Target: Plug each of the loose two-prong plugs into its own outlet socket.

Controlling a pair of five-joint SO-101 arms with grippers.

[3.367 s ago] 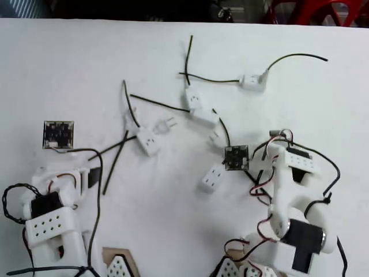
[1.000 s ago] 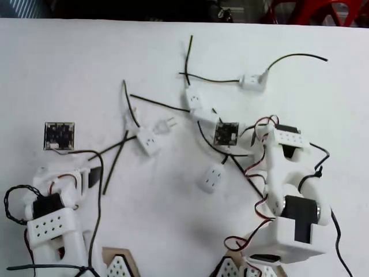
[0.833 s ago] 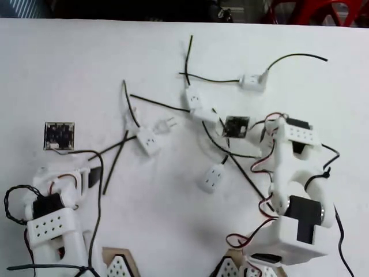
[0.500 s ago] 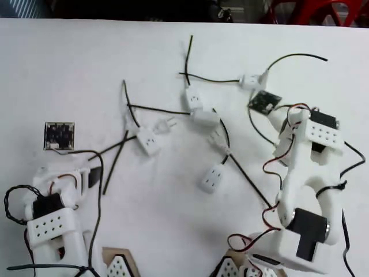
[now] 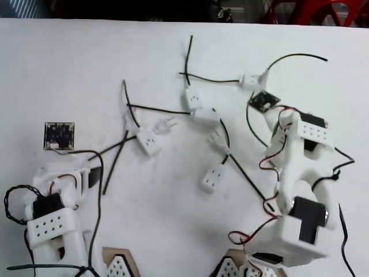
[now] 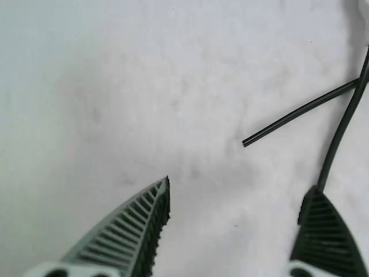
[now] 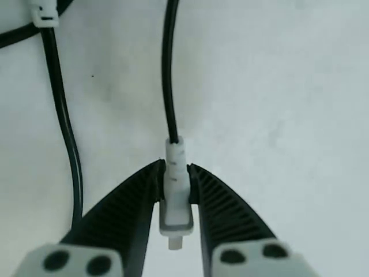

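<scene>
My right gripper (image 7: 173,168) is shut on a small white two-prong plug (image 7: 173,193), and the plug's black cord (image 7: 169,69) runs away from the fingers. In the high view the right arm (image 5: 297,144) stands at the right, its wrist close to a white outlet socket (image 5: 252,82) at the back. More white sockets lie at the middle (image 5: 149,140), (image 5: 212,178), (image 5: 195,98). A loose plug (image 5: 168,123) rests beside the middle-left socket. My left gripper (image 6: 237,187) is open over bare table near a cut cord end (image 6: 245,141), at the front left (image 5: 92,176).
Black cords (image 5: 155,108) cross the middle of the table between the sockets. A small black square board (image 5: 59,134) sits at the left. The table's far edge (image 5: 115,21) runs along the back, and the front middle is bare white surface.
The right arm has swung from the table's middle towards the back right with the plug held, dragging its cord along. The left arm has kept still.
</scene>
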